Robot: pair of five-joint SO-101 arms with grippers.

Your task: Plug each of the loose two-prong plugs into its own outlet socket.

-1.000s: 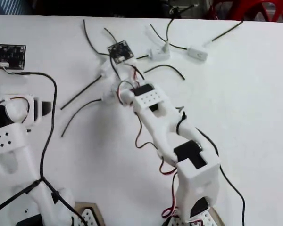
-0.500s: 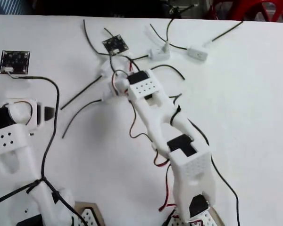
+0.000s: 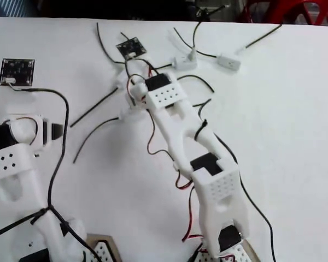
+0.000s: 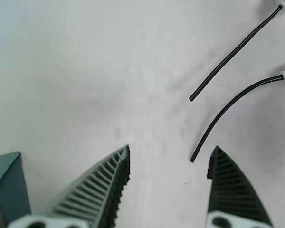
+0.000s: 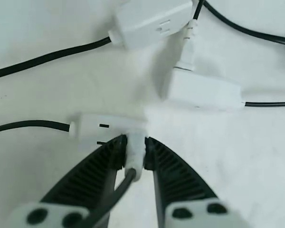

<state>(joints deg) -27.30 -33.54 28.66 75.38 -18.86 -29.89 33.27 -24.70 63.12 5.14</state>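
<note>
Right gripper [image 5: 135, 140] has its two black ribbed fingers squeezed tight on a small white two-prong plug [image 5: 134, 159]. It holds the plug by its sides, so the front end can point at the hole it needs. The plug's thin black cord [image 5: 118, 187] hangs back between the fingers, out of the way.

The plug touches one end of a flat white plastic outlet socket block [image 5: 97, 127] with two dark slots in it. I think the arm is trying to push the plug in here. I cannot tell if the prongs are inside yet.

Past the socket block lie a second white socket [image 5: 152, 21] and a long white box with a cord [image 5: 206, 92]. They sit close by, so each plug can have its own place.

Well apart from the socket block, the left gripper [image 4: 171, 151] hangs over the plain white table [image 4: 61, 71] with its fingers spread wide and nothing in them. Between it and the socket block lie two loose thin black cords [image 4: 223, 111] with little white ends. I think this arm waits so that the two arms do not bump.
</note>
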